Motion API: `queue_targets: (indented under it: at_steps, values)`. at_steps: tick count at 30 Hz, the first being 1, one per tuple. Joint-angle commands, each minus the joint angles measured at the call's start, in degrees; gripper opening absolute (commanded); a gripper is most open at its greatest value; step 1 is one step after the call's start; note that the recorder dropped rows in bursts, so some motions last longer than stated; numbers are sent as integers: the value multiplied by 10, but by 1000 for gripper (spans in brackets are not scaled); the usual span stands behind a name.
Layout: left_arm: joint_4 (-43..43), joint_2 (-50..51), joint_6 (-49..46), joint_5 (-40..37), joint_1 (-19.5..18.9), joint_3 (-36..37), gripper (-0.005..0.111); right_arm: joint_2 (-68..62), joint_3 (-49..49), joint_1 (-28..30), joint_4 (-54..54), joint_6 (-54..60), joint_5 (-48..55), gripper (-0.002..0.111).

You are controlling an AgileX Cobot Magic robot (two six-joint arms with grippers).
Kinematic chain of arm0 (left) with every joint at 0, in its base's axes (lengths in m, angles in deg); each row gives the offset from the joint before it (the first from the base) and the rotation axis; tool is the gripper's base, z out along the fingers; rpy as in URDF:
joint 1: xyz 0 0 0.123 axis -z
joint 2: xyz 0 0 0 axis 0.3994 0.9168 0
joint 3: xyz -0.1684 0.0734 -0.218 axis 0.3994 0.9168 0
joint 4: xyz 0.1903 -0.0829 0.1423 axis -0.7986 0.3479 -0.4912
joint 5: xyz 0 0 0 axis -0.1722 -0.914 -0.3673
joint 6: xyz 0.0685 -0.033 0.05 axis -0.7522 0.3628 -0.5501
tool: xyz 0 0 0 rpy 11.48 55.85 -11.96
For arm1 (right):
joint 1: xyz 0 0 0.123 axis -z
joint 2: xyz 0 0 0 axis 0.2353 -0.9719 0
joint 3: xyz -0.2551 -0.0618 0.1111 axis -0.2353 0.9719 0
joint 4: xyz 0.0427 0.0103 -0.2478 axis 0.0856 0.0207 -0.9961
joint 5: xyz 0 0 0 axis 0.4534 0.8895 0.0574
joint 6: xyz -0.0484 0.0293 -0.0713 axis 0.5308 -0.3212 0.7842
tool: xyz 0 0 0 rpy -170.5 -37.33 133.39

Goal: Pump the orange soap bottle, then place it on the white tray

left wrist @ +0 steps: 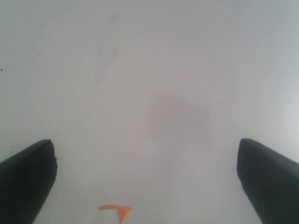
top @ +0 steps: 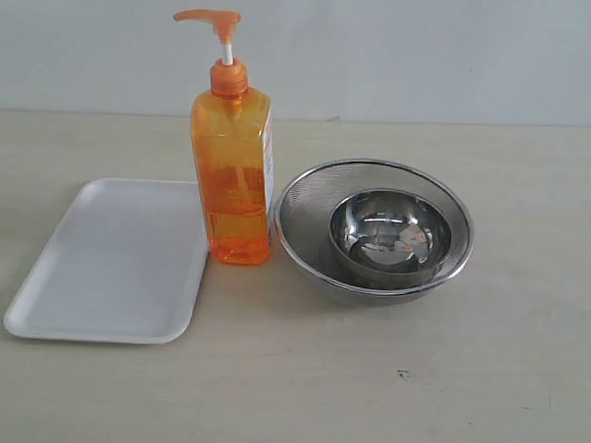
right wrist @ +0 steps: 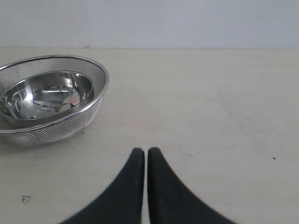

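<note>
The orange soap bottle (top: 234,180) stands upright on the table (top: 416,384). It is not on the white tray (top: 107,262) but just beside the tray's right edge, between it and a steel mesh strainer (top: 301,217) (a small steel bowl (top: 388,235) sits inside that). We cannot tell whether the bottle touches either neighbour. We see the left gripper (left wrist: 145,144) spread wide and holding nothing, with the pump head (left wrist: 116,211) showing beyond it. The right gripper (right wrist: 145,151) has its fingers pressed together, empty, above the table near the strainer.
</note>
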Motion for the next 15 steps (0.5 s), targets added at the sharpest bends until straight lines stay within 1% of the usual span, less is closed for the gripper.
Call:
queue_targets:
  at_steps: [1,2,3,5,6,10,13,15]
  values:
    - [-4,4,35,-1,-1,-4,77,3,0,1,-4,2,-4,0]
    - [-4,4,48,-1,-1,-4,64,3,0,1,-4,2,-4,0]
    - [-4,4,54,-1,-1,-4,50,3,0,1,-4,2,-4,0]
    - [-10,4,55,1,-1,-4,15,3,0,1,-4,2,-4,0]
    - [-18,4,53,1,-1,-4,6,3,0,1,-4,2,-4,0]
    - [-38,5,77,1,-1,-9,5,3,0,1,-4,2,-4,0]
    - [-66,21,77,-1,-1,-27,5,3,0,1,-4,2,-4,0]
    - [-68,44,77,-1,-1,-45,5,3,0,1,-4,2,-4,0]
